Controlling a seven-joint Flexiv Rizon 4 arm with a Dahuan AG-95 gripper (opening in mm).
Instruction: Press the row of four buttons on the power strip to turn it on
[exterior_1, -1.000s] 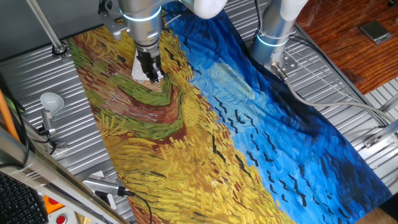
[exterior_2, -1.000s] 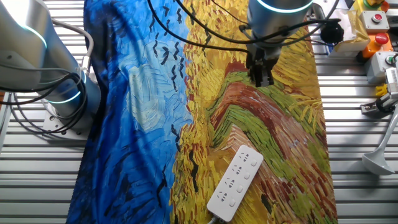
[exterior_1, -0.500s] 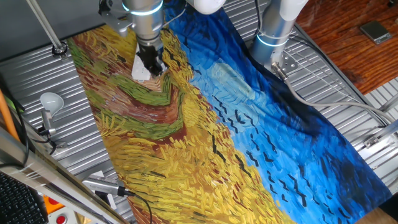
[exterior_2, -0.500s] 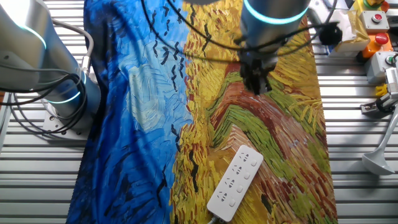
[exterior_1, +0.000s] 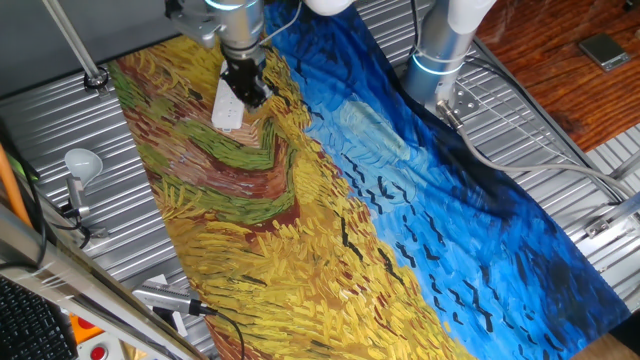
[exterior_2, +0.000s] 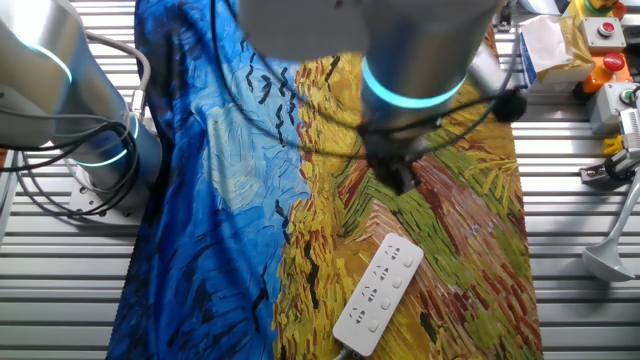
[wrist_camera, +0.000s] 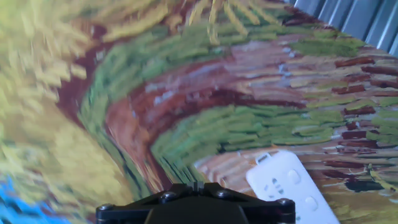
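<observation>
One fixed view has the end effector (exterior_1: 248, 88) overlapping the power strip (exterior_1: 227, 106) on the painted cloth (exterior_1: 300, 230); a ladle lies leftward. Other fixed view: arm above the strip, tabletop (exterior_2: 580, 300) mostly covered by the cloth. Hand view: strip at lower right; finger state can't be told.

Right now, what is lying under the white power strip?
The power strip lies on a painted cloth, on its yellow, green and brown part. The cloth covers the slatted metal table beneath. The strip's underside and whatever lies below the cloth there are hidden.
</observation>
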